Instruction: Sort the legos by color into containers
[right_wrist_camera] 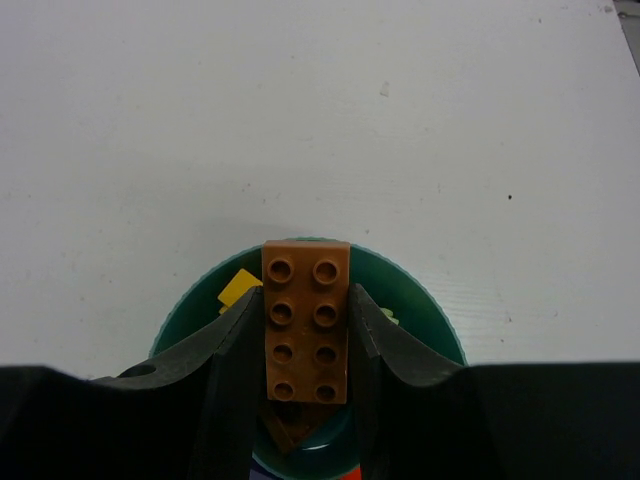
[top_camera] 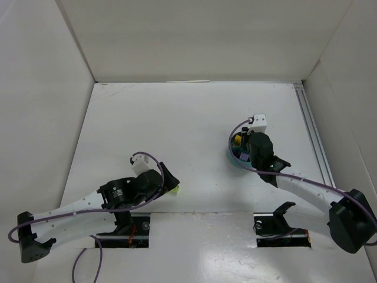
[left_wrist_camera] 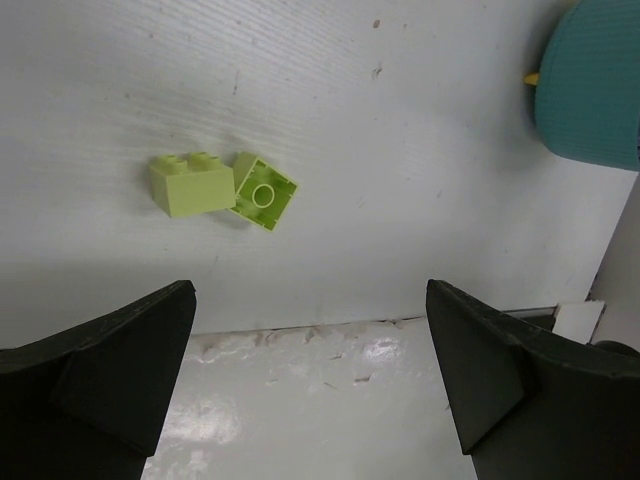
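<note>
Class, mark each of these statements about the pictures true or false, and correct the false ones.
1. The right gripper holds a brown brick over the teal bowl. True.
2. The left gripper is shut on a lime brick. False: it is open and empty.
3. The tipped lime brick shows its hollow underside, beside the upright lime brick on the table. True.
4. The brown brick shows four studs. False: eight show.
</note>
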`<state>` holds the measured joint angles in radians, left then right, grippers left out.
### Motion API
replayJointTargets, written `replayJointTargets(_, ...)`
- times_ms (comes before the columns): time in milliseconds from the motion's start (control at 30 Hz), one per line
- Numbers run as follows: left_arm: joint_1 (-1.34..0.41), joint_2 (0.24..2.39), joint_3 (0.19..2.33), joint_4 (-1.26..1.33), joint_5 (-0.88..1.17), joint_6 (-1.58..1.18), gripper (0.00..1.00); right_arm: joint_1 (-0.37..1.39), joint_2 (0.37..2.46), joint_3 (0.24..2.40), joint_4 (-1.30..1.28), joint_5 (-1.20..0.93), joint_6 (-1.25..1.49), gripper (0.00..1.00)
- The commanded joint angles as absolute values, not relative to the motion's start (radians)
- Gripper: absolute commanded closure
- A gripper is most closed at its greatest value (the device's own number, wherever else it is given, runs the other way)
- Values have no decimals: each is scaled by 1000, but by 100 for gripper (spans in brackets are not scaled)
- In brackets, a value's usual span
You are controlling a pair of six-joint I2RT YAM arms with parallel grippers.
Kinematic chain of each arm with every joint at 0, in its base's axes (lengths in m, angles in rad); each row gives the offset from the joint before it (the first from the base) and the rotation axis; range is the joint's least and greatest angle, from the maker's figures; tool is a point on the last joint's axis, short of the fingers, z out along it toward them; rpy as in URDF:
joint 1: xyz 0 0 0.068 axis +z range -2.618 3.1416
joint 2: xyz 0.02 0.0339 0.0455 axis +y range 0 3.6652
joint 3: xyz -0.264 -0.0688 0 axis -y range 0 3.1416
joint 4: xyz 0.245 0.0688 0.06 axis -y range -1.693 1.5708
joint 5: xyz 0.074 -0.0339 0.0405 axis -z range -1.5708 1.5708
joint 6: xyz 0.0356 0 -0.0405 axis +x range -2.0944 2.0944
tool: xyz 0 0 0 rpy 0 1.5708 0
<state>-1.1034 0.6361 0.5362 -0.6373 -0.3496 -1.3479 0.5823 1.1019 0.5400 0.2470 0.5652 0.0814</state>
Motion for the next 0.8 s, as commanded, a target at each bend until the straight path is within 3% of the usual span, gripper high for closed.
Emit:
replayJointTargets(0, -1100, 655, 541, -670, -325, -1396, 1, 577, 1082, 516, 318, 583, 114, 80)
replayJointTargets(133, -1100, 664, 531, -670, -304, -1407, 1, 577, 1023, 480, 318, 583, 123, 67)
replayJointTargets(300, -1100, 664, 522, -670, -295, -1437, 1, 577, 977, 468, 282, 562, 132, 42)
replayJointTargets(533, -1100, 713, 503, -692, -264, -1499, 1, 577, 876, 477, 197, 537, 123, 31)
replayJointTargets(767, -1100, 762, 494, -681, -264, -1565, 10, 586, 727, 457, 106, 465, 123, 30)
